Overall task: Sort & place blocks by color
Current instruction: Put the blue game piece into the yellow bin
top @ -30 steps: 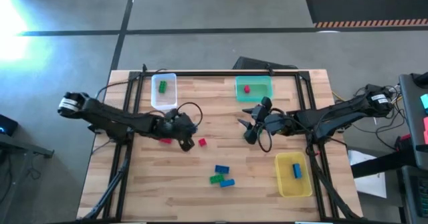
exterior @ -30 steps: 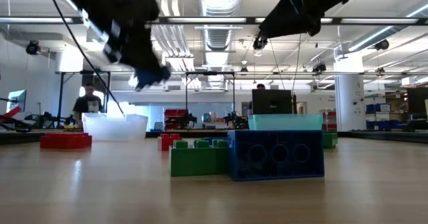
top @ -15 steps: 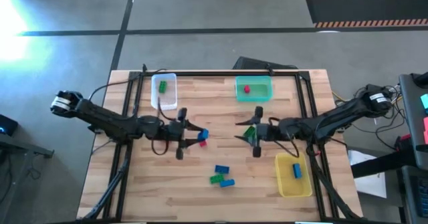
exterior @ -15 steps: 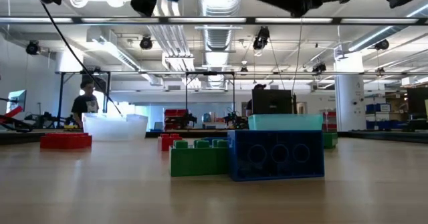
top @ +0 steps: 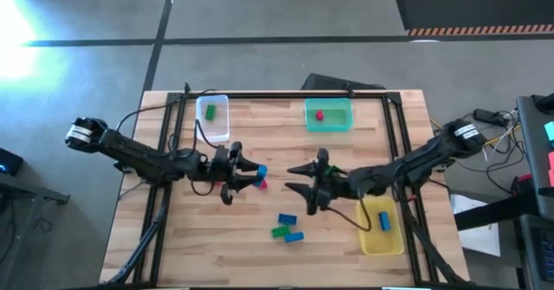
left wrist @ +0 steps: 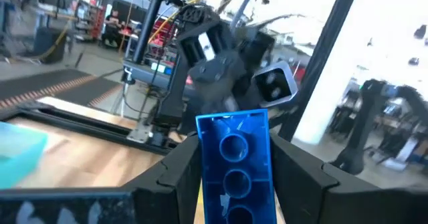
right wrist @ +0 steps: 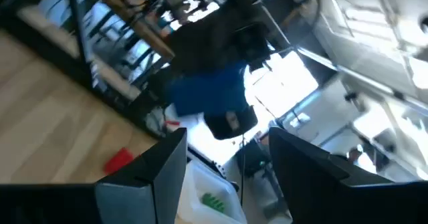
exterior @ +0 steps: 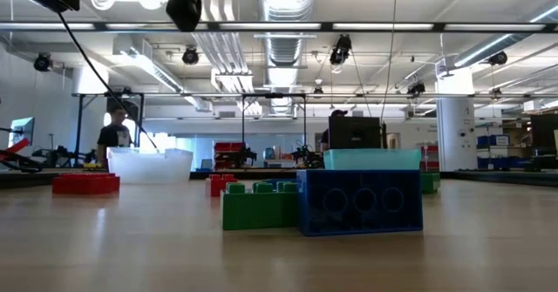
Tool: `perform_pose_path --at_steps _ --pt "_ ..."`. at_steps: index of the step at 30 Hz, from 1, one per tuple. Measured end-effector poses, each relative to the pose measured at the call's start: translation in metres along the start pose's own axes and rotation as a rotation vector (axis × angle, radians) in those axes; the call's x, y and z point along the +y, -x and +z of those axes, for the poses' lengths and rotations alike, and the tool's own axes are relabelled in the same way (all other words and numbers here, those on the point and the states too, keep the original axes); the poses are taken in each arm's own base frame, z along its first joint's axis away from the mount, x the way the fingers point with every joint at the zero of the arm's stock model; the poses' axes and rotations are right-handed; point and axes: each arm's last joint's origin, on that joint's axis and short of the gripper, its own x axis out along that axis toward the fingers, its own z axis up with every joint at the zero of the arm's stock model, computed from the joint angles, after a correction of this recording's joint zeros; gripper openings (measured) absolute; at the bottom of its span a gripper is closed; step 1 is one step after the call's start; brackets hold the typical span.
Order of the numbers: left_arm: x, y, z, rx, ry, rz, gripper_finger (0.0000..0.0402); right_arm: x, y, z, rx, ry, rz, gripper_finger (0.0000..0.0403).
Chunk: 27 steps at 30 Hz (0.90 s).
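Observation:
My left gripper [top: 251, 174] hovers over the table's middle, shut on a blue block [top: 262, 175]. The left wrist view shows this block [left wrist: 234, 164] between my dark fingers. My right gripper [top: 296, 179] faces it from the right, open and empty, and its wrist view shows the gap [right wrist: 227, 177]. A red block [top: 260, 183] lies on the table below the left gripper. Two blue blocks [top: 286, 219] [top: 295, 236] and a green one [top: 280, 231] lie nearer the front. In the low view the green block [exterior: 257, 207] and a blue block [exterior: 359, 200] stand close. My left gripper pinches the blue block between its two fingers by the block's long side faces [left wrist: 207, 184]. The fingers come level from the table's left and point across the block's length. It sticks out past the fingertips toward the right gripper, lifted clear of the table.
The clear bin [top: 212, 117] at the far left holds a green block [top: 209, 112]. A red block [top: 318, 114] sits in the teal bin [top: 329, 124]. The yellow bin [top: 374, 238] at the near right holds a blue block [top: 383, 222]. A black frame rims the table, and cables trail from both arms.
My left gripper has risen from near the table with the blue block, out of the low view's top, and levelled toward the right. My right gripper has moved toward the table's left, closing on the left gripper, and has also risen out of the low view.

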Motion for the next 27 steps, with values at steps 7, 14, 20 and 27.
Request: perform_pose_path --at_steps 7,14,20,27 --pt "0.003 0.004 -0.008 0.028 -0.307 -0.014 0.0141 0.005 -0.022 0.010 0.055 -0.273 0.004 0.0201" --pt "-0.001 0.000 -0.003 -0.048 -0.440 -0.058 0.0141 0.015 -0.041 0.002 0.093 -0.519 -0.016 0.0201" --pt "-0.002 -0.005 -0.008 -0.087 -0.461 -0.093 0.0141 0.022 -0.058 0.002 0.109 -0.535 -0.025 0.0201" --pt "-0.002 -0.008 -0.011 -0.126 -0.459 -0.098 0.0141 0.023 -0.071 0.008 0.100 -0.534 -0.046 0.0201"
